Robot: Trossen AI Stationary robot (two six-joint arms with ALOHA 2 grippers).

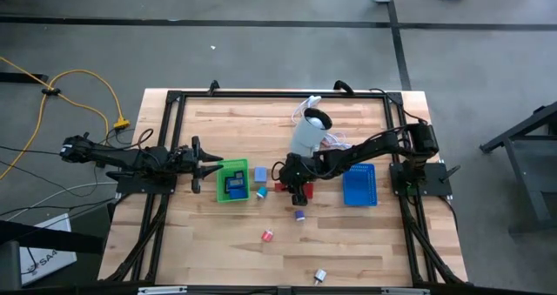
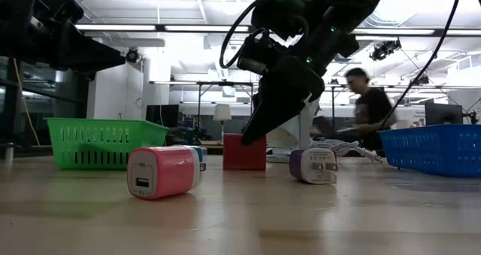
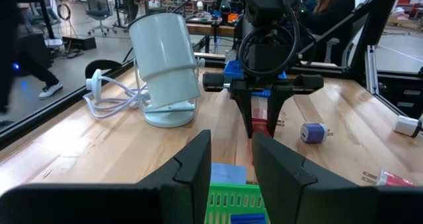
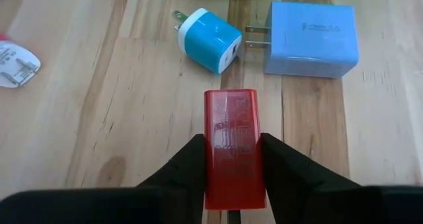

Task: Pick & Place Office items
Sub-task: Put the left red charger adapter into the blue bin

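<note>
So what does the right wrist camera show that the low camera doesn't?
Only the right wrist view shows the fingers pressed on both sides of the red charger, plus the pale blue charger. Only the low view shows the purple charger, blue tray and a person. Both show the red charger, the green tray and the right gripper.

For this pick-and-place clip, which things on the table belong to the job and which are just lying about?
Part of the job:
- red charger, clamped in the right gripper
- teal charger
- light blue charger
- purple charger
- pink charger
- green tray
- blue tray

Just lying about:
- pale cylindrical appliance and its white cord
</note>
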